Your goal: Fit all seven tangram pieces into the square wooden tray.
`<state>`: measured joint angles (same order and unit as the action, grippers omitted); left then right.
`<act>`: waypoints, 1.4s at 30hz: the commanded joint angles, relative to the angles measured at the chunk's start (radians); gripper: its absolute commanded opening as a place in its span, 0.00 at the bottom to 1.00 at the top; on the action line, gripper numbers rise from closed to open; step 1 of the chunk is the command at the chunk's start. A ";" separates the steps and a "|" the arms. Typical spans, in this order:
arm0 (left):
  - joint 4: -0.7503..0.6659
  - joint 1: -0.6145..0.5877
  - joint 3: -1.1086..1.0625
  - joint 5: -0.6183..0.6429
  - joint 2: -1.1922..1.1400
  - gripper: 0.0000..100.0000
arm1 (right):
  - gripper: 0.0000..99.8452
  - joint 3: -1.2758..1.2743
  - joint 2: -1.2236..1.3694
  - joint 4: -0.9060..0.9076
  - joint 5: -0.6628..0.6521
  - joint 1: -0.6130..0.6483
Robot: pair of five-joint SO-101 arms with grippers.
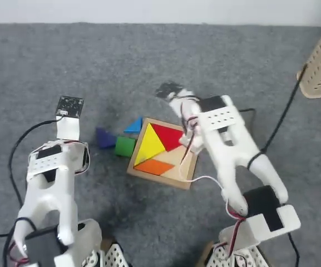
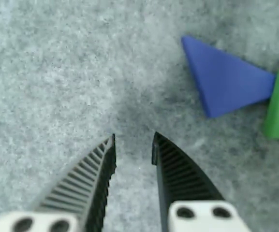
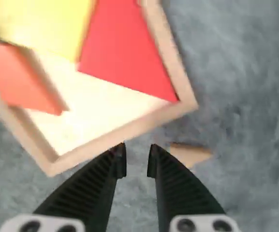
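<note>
Where the grey, felt-like surface [image 1: 149,61] lies between the two arms, the tray [image 1: 178,162] sits turned at an angle. It is a square of pale wood with a raised rim and a smooth bare floor.

Inside it are a large yellow triangle [image 1: 148,146], a large red triangle [image 1: 169,136] touching it, and an orange piece [image 1: 153,166] at the near edge.

Outside, on the side toward the left arm, lie a light blue triangle [image 1: 133,127], a green square [image 1: 124,146] and a dark blue triangle [image 2: 224,84]. The tip of the dark blue triangle is against the green square. All pieces are flat, matt blocks with sharp edges.

The left pincer [image 2: 133,137] hangs over bare surface near the dark blue triangle, its ribbed black fingers parted and holding nothing. The right pincer [image 3: 137,146] stands at the tray's rim near a corner, fingers narrowly parted and empty. A small tan wedge [image 3: 190,153] lies just outside that corner.
</note>
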<state>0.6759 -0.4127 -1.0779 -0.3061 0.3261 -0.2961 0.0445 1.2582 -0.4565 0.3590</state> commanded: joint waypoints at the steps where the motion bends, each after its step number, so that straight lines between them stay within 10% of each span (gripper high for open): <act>1: -0.021 0.003 -0.001 0.008 0.044 0.12 | 0.10 0.046 -0.030 -0.007 0.114 -0.091; 26: -0.021 0.003 -0.001 0.008 0.044 0.12 | 0.19 0.157 0.226 0.005 0.582 -0.197; 31: -0.021 0.003 -0.002 0.008 0.044 0.12 | 0.19 0.319 0.176 0.064 0.224 -0.213; 37: -0.021 0.003 -0.002 0.008 0.044 0.12 | 0.19 0.318 0.191 0.170 -0.761 -0.229; 42: -0.021 0.003 -0.002 0.008 0.043 0.12 | 0.19 0.281 0.213 0.209 -1.197 -0.278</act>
<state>0.6759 -0.4127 -1.0840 -0.3061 0.3291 -0.0169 0.2931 1.4392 -1.3311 0.1151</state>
